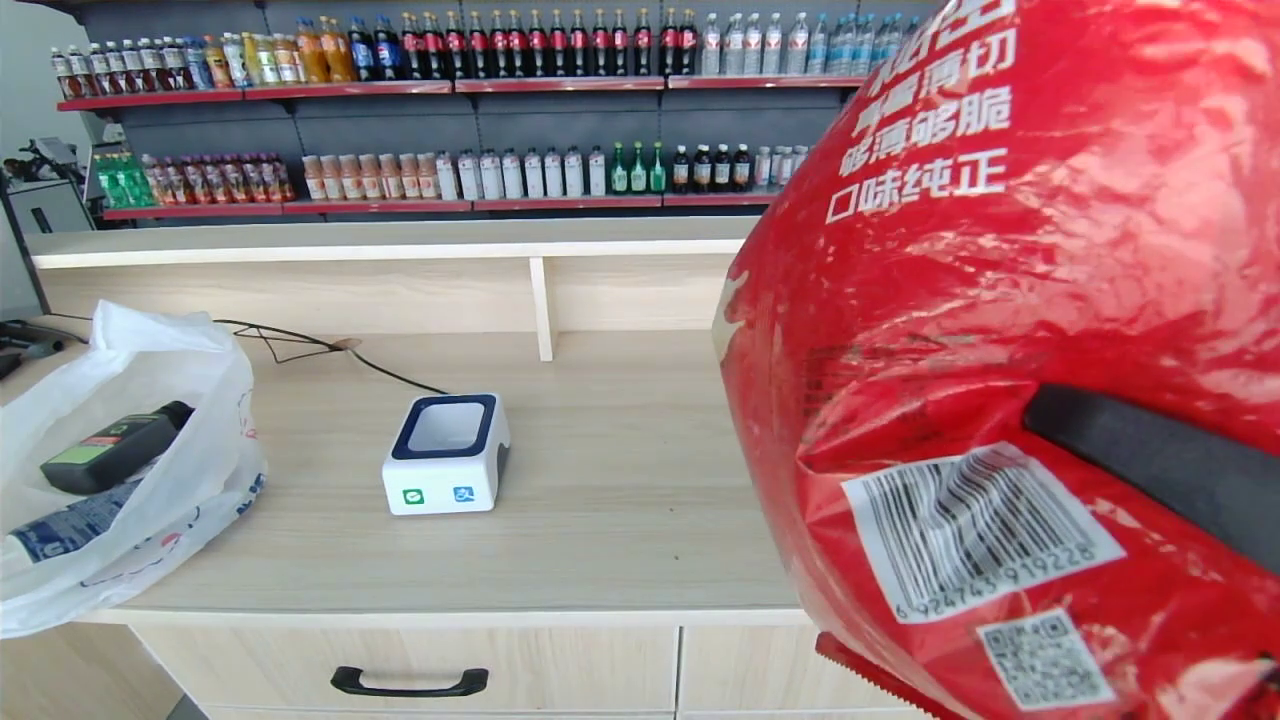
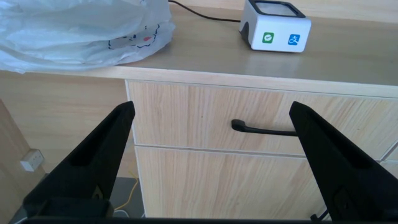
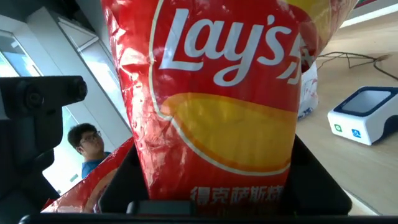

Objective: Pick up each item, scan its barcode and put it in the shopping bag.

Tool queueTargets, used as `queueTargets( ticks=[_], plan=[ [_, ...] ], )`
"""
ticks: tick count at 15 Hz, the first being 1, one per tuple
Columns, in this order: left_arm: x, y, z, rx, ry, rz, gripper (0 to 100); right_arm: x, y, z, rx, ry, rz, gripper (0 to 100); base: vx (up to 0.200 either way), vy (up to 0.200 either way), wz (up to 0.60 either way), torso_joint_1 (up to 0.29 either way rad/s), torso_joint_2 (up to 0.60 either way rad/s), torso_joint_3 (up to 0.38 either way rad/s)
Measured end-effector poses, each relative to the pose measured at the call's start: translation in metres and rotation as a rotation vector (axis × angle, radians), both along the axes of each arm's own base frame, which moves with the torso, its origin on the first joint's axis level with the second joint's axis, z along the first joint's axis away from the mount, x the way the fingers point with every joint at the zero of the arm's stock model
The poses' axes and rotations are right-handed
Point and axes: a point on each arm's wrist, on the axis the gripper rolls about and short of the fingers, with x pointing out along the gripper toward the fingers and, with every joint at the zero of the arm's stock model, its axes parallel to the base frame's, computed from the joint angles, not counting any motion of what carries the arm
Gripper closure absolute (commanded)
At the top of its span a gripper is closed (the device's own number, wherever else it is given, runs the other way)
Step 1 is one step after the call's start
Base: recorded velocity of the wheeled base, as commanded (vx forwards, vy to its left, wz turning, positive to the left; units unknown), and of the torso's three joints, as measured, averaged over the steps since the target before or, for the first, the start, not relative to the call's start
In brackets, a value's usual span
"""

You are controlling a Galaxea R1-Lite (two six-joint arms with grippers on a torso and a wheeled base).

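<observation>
A red chip bag (image 1: 1000, 300) hangs high at the right, close to the head camera, with its barcode (image 1: 975, 530) facing that camera. My right gripper (image 3: 217, 190) is shut on the bag's lower part, and one black finger (image 1: 1150, 460) lies across it. The white scanner (image 1: 447, 455) with a dark blue window frame sits mid-counter. At the counter's left end lies the white plastic shopping bag (image 1: 200, 390), open, with a dark bottle (image 1: 115, 445) inside. My left gripper (image 2: 211, 112) is open and holds nothing, facing the drawers, a little above the height of the counter top.
The wooden counter (image 1: 620, 520) has a raised back ledge (image 1: 400, 250) and a black cable (image 1: 390, 375) running to the scanner. Drawers with a black handle (image 1: 408, 682) are below. Shelves of drink bottles (image 1: 500, 110) line the far wall.
</observation>
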Motion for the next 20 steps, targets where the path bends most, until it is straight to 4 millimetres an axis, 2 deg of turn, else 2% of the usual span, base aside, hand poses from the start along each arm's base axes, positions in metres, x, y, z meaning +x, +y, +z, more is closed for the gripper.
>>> queueTargets(
  ticks=[4, 6, 8, 11, 15, 20],
  plan=[
    [0.000, 0.000, 0.000, 0.001, 0.000, 0.000, 0, 0.018, -0.002, -0.015, -0.196, -0.173, -0.154, 100, 0.000, 0.000, 0.00, 0.000, 0.00, 0.000],
    [0.000, 0.000, 0.000, 0.000, 0.000, 0.000, 0, 0.026, -0.001, -0.020, -0.267, -0.233, -0.309, 100, 0.000, 0.000, 0.00, 0.000, 0.00, 0.000],
    [0.000, 0.000, 0.000, -0.001, 0.000, 0.000, 0, 0.033, -0.004, -0.024, -0.345, -0.276, -0.540, 100, 0.000, 0.000, 0.00, 0.000, 0.00, 0.000],
    [0.000, 0.000, 0.000, -0.001, 0.000, 0.000, 0, 0.045, -0.009, -0.028, -0.396, -0.247, -0.705, 100, -0.067, 0.000, 0.00, 0.001, 0.00, 0.001],
    [0.000, 0.000, 0.000, -0.002, -0.001, 0.000, 0, 0.064, -0.016, -0.034, -0.428, -0.206, -0.794, 100, 0.000, 0.050, 0.00, -0.008, 0.00, 0.003],
    [0.000, 0.000, 0.000, -0.006, 0.001, 0.000, 0, 0.064, -0.032, -0.044, -0.463, -0.162, -0.845, 100, 0.000, 0.200, 0.00, 0.006, 0.00, 0.003]
  ],
)
